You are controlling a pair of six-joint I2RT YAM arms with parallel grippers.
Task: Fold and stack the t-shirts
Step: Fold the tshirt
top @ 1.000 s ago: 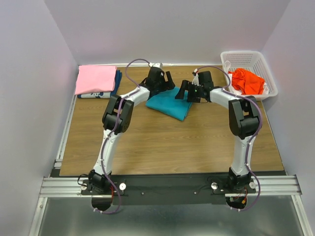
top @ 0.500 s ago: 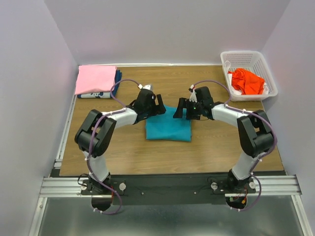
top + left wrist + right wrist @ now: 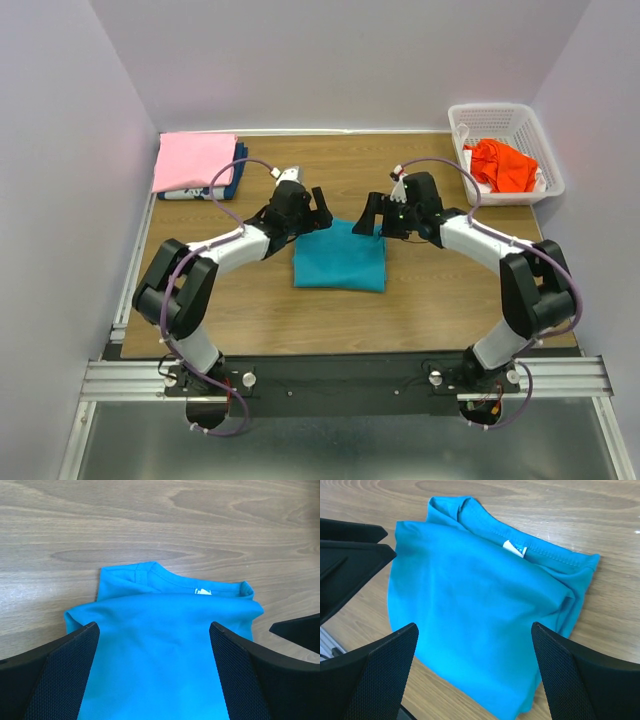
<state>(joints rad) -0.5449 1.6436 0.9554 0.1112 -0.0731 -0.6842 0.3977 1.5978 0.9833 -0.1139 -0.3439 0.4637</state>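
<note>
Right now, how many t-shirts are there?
4: a teal t-shirt folded mid-table, a pink t-shirt stacked on a dark blue t-shirt far left, an orange-red t-shirt in the basket. Others may be hidden.

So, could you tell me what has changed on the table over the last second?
The teal t-shirt slid toward the near side and squared up, lying flat. The left gripper and right gripper drew back with it and now stand open over its collar end. The pink t-shirt on the dark blue t-shirt and the orange-red t-shirt in the basket stayed put.
</note>
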